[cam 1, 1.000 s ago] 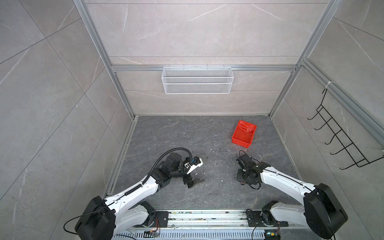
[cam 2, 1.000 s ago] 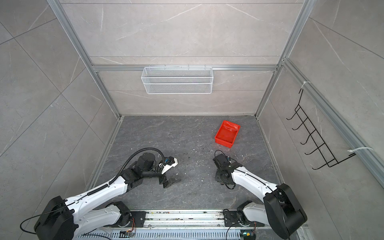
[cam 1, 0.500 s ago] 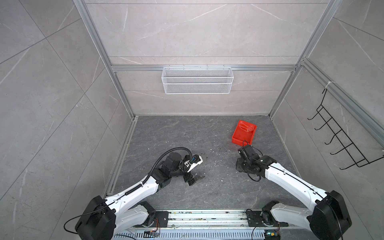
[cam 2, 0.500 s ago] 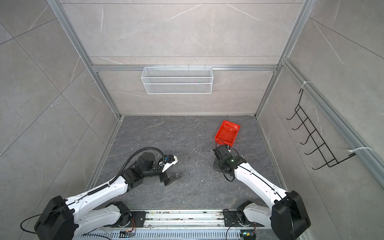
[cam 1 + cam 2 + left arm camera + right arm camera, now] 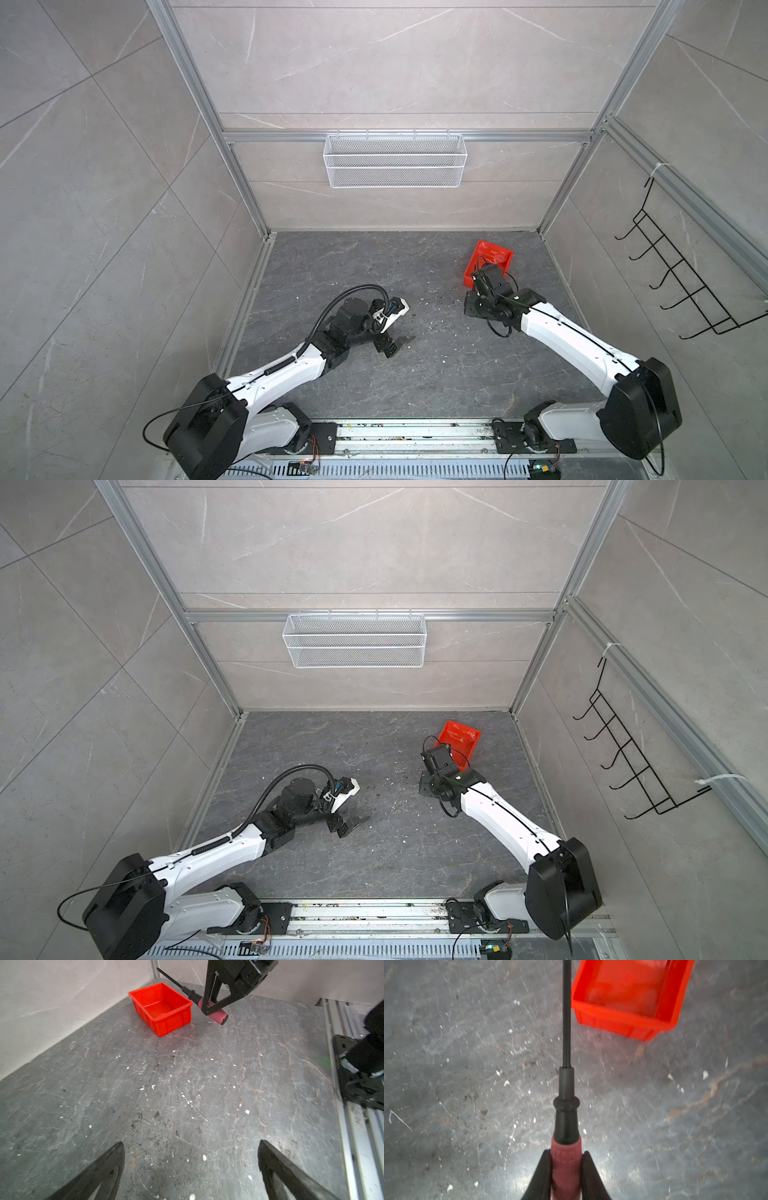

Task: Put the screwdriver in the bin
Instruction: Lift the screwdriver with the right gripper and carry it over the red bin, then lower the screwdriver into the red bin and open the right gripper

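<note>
Inside a grey tiled booth, over a dark marbled floor [image 5: 374, 270] flecked with white crumbs [image 5: 153, 1086]. On the back wall, a white mesh basket [image 5: 395, 160]; on the right wall, a black rack [image 5: 673, 282] of hooks.

Pickup done, by the look of it: up off the floor with the screwdriver [image 5: 216, 1015], pinched at the red handle between the closed jaws of the right gripper [image 5: 566, 1154]. Hanging in the air just beside the bin [image 5: 172, 1022], near one corner, not yet over the opening. Shaft end aimed past that corner toward the back wall; exact tilt hard to judge. Empty inside the bin, as far as the left wrist view shows. Left to do, as a judgement: shift sideways over the opening, lower, let go. Little room for error with a shaft nearly as long as the bin.

As for looks: short red cylinder for a handle, matte and faintly grained, black cap at the butt, black tapered collar with a raised ring, then a thin, straight, dark shaft. Butt end sticking out behind the jaws.

Over by the left gripper [image 5: 191, 1144]: spread wide, holding nothing, low over bare floor, well apart from the bin.
</note>
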